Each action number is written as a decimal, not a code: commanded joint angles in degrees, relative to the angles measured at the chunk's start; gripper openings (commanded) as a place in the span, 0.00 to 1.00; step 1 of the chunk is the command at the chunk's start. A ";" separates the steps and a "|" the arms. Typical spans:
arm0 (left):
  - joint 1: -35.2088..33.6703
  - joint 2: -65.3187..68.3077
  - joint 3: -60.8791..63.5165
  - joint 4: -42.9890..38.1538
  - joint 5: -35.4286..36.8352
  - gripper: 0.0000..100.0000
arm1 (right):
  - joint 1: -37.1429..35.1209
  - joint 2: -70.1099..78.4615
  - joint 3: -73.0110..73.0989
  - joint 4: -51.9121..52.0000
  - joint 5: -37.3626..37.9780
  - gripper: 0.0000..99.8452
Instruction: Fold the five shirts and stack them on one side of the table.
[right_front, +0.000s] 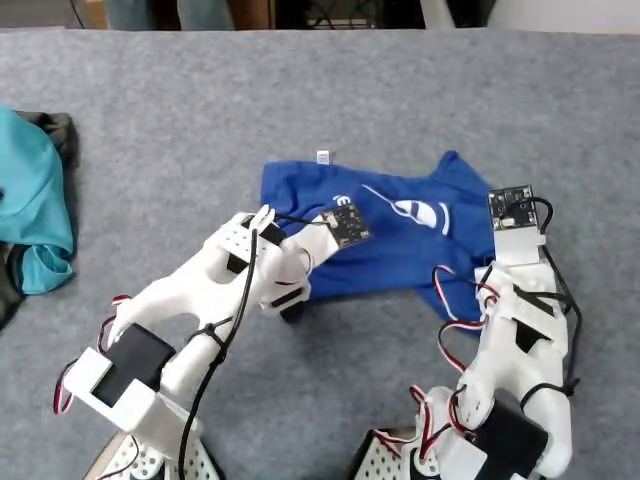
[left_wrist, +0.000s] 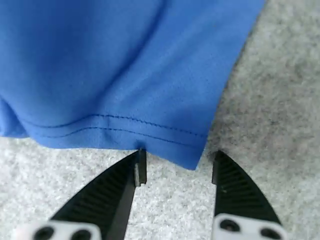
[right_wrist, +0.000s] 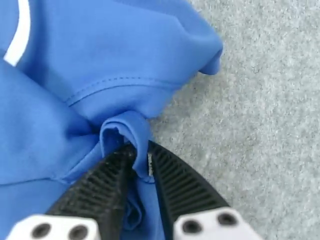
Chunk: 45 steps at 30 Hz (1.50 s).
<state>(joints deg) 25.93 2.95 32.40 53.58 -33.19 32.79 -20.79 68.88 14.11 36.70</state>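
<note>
A blue shirt (right_front: 400, 235) with white print lies partly folded in the middle of the grey table. My left gripper (left_wrist: 177, 162) is open at the shirt's near left corner, its fingers either side of the stitched hem (left_wrist: 115, 122), resting on the carpet. My right gripper (right_wrist: 141, 160) is shut on a bunched fold of the blue shirt (right_wrist: 100, 65) at its right side. In the high view the left arm (right_front: 250, 265) comes in from the lower left and the right arm (right_front: 515, 290) from the lower right.
A teal shirt (right_front: 35, 195) lies over a dark garment (right_front: 60, 130) at the table's left edge. Grey table surface (right_front: 200, 110) stretches open behind and to the right of the blue shirt.
</note>
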 joint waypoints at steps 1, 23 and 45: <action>0.66 -0.26 -3.03 -0.44 0.97 0.22 | -0.79 -0.04 0.04 -0.97 -0.53 0.01; 1.89 -0.62 -1.71 -4.13 -2.46 0.22 | -0.70 -0.04 -0.04 -0.97 -0.53 0.01; 2.33 3.87 -5.14 1.58 -2.46 0.03 | -0.70 -0.04 -0.04 -0.97 -0.53 0.01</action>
<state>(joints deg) 28.40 6.81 28.26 54.81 -35.47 32.79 -20.79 68.88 14.11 36.70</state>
